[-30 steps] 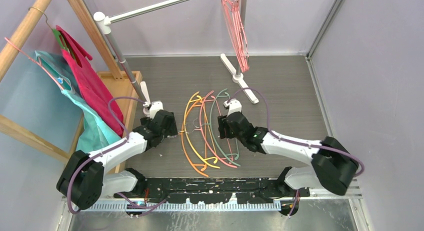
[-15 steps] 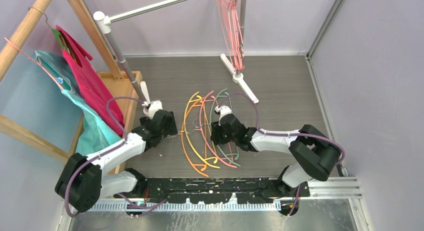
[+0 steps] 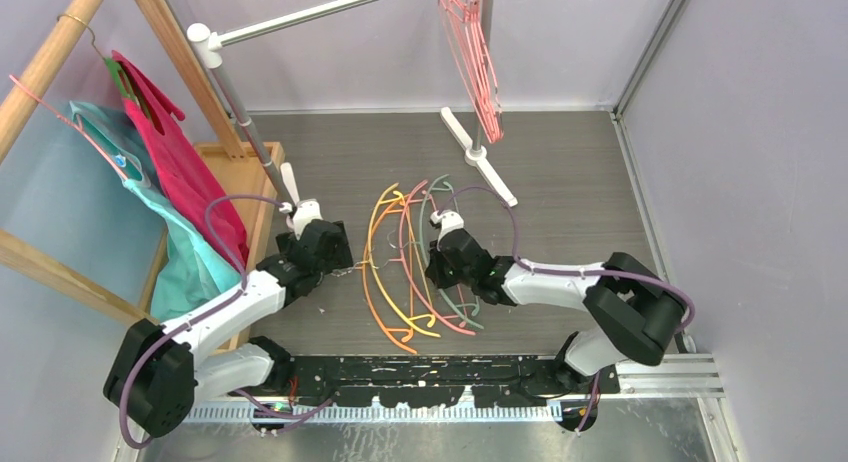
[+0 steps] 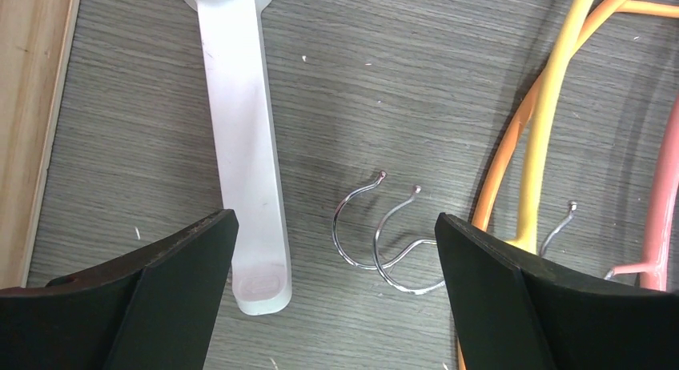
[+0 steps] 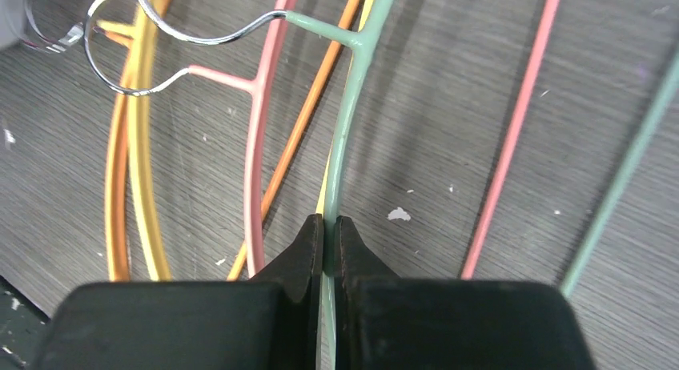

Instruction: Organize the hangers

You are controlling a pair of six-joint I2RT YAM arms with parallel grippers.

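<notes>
On the dark grey surface [image 3: 560, 212], a pile of curved hangers [image 3: 405, 267] in orange, yellow, pink and pale green is spread between the two arms. More pink wire hangers [image 3: 478, 62] are hung from the metal rail [image 3: 320, 12], toward 1 o'clock from the pile.

The right fingers [image 5: 314, 243] are placed over the pile's 3 o'clock side and are pressed shut on the thin stem of the pale green hanger [image 5: 339, 138], a little below the point where its wire hook [image 5: 240, 24] joins. In the wrist view a pink hanger [image 5: 255, 162] is seen just beside that stem at 9 o'clock, with orange and yellow ones beyond it.

The left fingers [image 4: 184, 282] are held wide apart at the pile's 9 o'clock edge, with nothing gripped. Between them two wire hooks [image 4: 375, 238] are seen lying on the surface, and the rack's white foot [image 4: 240, 130] lies just beside the finger at 9 o'clock.

A magenta garment [image 3: 175, 152] and a teal garment [image 3: 185, 262] are draped at the far 9 o'clock side.
</notes>
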